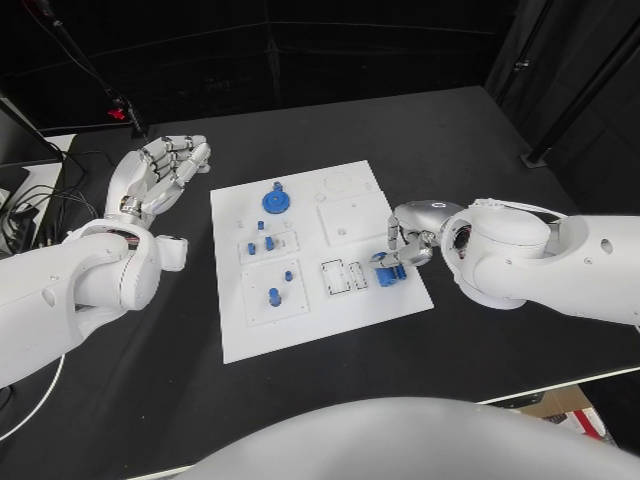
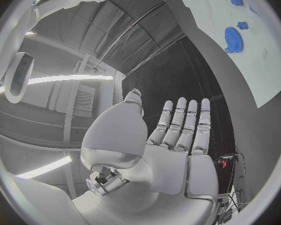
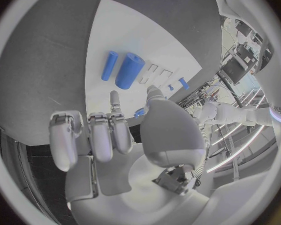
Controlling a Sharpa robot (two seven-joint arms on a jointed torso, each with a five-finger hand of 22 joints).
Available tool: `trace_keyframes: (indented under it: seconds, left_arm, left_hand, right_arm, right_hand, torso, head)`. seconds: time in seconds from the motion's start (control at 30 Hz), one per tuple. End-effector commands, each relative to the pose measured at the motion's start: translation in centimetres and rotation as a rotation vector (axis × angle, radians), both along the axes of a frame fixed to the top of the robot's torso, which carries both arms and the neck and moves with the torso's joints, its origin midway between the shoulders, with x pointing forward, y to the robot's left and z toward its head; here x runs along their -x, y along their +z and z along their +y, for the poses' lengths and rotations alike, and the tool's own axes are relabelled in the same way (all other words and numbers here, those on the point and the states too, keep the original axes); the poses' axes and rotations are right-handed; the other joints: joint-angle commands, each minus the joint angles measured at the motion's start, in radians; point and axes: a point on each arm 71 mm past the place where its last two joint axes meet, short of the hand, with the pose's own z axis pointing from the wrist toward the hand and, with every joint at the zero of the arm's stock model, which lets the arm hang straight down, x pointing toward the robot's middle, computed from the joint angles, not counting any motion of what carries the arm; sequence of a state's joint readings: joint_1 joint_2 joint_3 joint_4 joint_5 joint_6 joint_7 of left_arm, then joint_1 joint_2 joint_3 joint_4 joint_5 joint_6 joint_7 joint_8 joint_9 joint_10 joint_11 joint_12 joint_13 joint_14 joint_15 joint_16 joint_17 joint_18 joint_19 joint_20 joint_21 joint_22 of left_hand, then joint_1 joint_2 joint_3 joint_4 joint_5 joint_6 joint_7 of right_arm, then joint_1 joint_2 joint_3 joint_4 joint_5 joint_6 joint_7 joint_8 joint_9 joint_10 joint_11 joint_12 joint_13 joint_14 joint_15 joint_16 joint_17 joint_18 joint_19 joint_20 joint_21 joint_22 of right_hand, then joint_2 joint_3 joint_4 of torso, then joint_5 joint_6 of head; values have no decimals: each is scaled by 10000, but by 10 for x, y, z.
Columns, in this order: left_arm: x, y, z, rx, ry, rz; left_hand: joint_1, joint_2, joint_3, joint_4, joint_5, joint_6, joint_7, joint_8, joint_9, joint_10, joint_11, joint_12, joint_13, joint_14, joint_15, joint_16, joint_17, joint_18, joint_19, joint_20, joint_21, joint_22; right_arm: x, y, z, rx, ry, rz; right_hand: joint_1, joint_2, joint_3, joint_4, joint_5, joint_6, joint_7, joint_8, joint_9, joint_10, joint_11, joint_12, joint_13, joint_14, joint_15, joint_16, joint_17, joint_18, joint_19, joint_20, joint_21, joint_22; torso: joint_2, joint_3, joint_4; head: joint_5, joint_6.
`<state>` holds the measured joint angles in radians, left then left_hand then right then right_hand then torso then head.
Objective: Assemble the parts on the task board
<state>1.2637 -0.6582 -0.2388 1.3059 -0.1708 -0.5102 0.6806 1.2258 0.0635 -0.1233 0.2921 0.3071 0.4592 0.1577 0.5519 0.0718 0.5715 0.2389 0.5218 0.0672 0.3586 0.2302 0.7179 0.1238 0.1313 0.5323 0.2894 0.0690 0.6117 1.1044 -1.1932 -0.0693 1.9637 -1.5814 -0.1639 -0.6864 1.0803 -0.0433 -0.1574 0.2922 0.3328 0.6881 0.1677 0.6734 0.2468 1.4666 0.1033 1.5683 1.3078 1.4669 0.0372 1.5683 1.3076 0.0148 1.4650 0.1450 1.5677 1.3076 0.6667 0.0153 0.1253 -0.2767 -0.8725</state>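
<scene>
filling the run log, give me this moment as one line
left hand: open, off board | right hand: at board right edge, grasp unclear | two blue cylinders lie beside it | blue gear on board

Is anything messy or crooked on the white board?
Nothing looks spilled or broken. Two blue cylinders lie loose near the task board's right edge, beside the right robot hand, not set into any slot. The blue gear sits neatly. The left robot hand rests off the board.

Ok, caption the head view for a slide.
Right hand over blue parts at the board's edge; left hand open beside it.
</scene>
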Motion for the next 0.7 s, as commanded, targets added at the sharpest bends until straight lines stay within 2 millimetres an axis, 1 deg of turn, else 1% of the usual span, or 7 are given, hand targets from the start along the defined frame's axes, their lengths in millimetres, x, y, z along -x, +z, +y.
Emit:
trace_keyframes:
  seconds: [0.03, 0.2, 0.37, 0.43, 0.57, 0.7]
  left_arm:
    - [3, 9, -1, 352, -353, -1147]
    - [3, 9, -1, 354, -357, -1143]
    - [3, 9, -1, 349, -347, -1144]
    - [3, 9, -1, 351, -353, -1142]
    - [3, 9, -1, 349, -350, -1139]
    - [3, 9, 0, 345, -338, -1139]
  left_hand:
    - [29, 102, -60, -4, 36, -37, 1207, 70, -8, -68, -26, 66, -12, -82, -10, 56, -9, -111, 60, 3, 39, -13]
    - [29, 102, -60, -4, 36, -37, 1207, 70, -8, -68, -26, 66, -12, -82, -10, 56, -9, -111, 60, 3, 39, -13]
    - [29, 102, -60, -4, 36, -37, 1207, 70, -8, -68, -26, 66, -12, -82, -10, 56, -9, -111, 60, 3, 39, -13]
    - [32, 110, -66, -4, 40, -45, 1208, 75, -10, -73, -25, 74, -12, -86, -9, 61, -17, -113, 56, 3, 37, -17]
    - [32, 110, -66, -4, 40, -45, 1208, 75, -10, -73, -25, 74, -12, -86, -9, 61, -17, -113, 56, 3, 37, -17]
    - [32, 110, -66, -4, 40, -45, 1208, 75, -10, -73, -25, 74, -12, -86, -9, 61, -17, -113, 56, 3, 37, -17]
  right_arm:
    - [0, -3, -1, 654, -87, 284]
    - [-1, -5, -1, 769, -81, 393]
    - [-2, -6, 1, 807, -39, 452]
    - [-2, -7, 2, 848, -11, 508]
    - [-2, -9, 3, 880, 24, 596]
    - [-1, -11, 4, 890, 50, 669]
  right_hand:
    - [-63, 30, 54, 10, -41, 4, -50, 56, 15, 1042, -48, 25, 2630, 1039, -58, 25, 2632, -148, 1058, -52, 31, 2632]
    - [-56, 64, 86, 9, -54, 0, -60, 64, 15, 1042, -58, 25, 2630, 1039, -64, 25, 2632, -148, 1058, -57, 31, 2632]
    - [-51, 98, 113, 7, -68, 10, -72, 80, 17, 1042, -68, 25, 2630, 1039, -70, 25, 2632, -148, 1058, -62, 31, 2632]
    - [-46, 111, 122, 6, -71, 15, -76, 86, 18, 1042, -72, 25, 2630, 1039, -72, 25, 2632, -148, 1058, -64, 31, 2632]
    - [-34, 135, 139, 2, -76, 22, -83, 97, 19, 1042, -80, 25, 2630, 1039, -75, 25, 2632, -148, 1058, -67, 31, 2632]
    - [-17, 173, 162, -2, -81, 42, -96, 117, 22, 1042, -92, 25, 2630, 1039, -81, 25, 2632, -148, 1058, -72, 31, 2632]
  torso:
    - [-2, 1, -5]
    - [4, -1, 3]
    - [1, -1, -7]
    - [4, 2, 6]
    - [-1, 0, -7]
    - [1, -5, -6]
  head:
    - [13, -1]
    - [20, -1]
    - [42, -1]
    - [25, -1]
    - [53, -1]
    - [45, -1]
